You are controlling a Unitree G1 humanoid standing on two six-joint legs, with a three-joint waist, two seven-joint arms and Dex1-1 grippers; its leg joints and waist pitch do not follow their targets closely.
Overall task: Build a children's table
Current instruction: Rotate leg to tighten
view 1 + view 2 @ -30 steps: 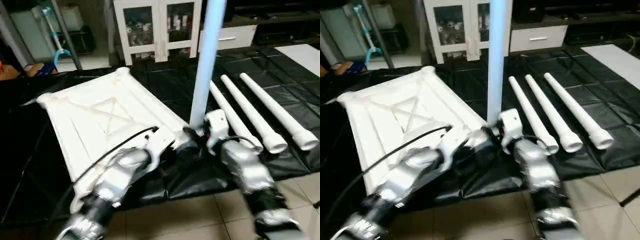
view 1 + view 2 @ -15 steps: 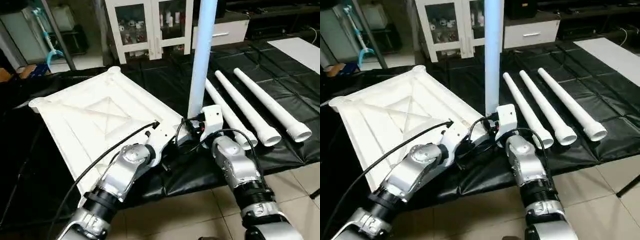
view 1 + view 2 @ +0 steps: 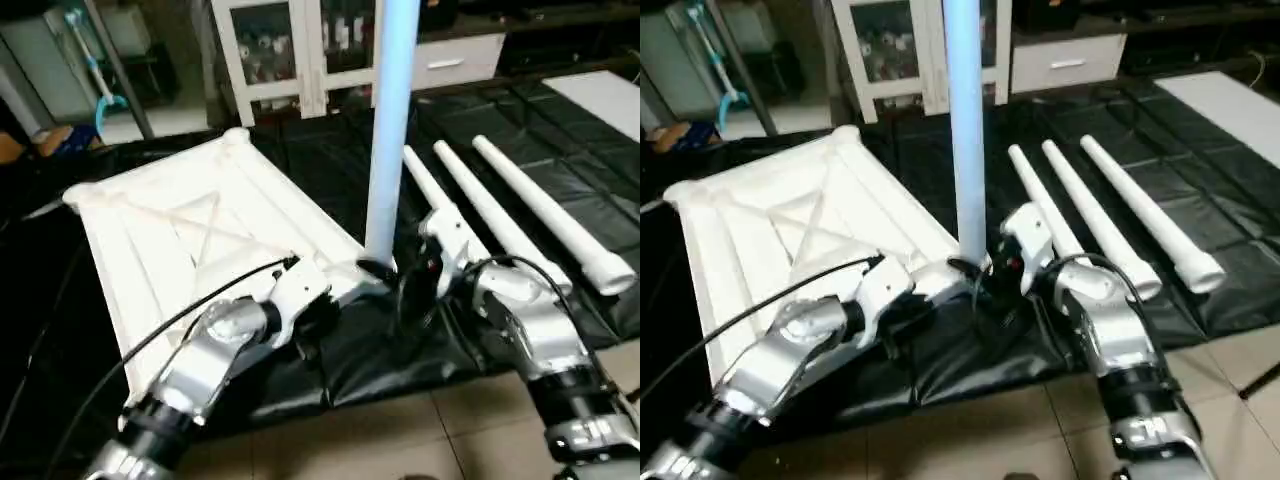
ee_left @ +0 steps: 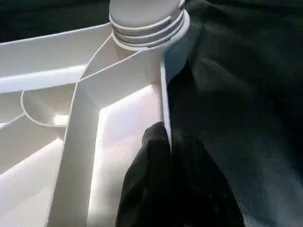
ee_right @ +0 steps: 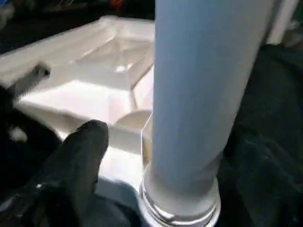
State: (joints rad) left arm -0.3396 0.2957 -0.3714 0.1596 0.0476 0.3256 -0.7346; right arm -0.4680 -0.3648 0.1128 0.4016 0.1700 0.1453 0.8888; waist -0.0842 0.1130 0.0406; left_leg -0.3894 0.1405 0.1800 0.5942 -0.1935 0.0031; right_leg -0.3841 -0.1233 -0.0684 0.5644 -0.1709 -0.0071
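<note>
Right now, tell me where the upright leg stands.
In the head views the upright leg stands in the tabletop's near right corner socket, just left of the three loose legs lying on the black sheet.

My left gripper (image 4: 165, 189): fingers pinched together. My right gripper (image 3: 992, 285): fingers spread; both forearms angled inward.

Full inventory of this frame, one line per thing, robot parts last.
tabletop: 1, white, ribbed underside up, on the black sheet, left.
upright leg: 1, white, standing in the tabletop's near corner socket.
loose legs: 3, white, lying side by side on the sheet, right.
black sheet: 1, black, spread over the work table.
cabinet: 1, white, glass doors, behind.
left gripper: 1, black, shut on the tabletop's edge wall.
right gripper: 1, black, at the upright leg's base.
</note>
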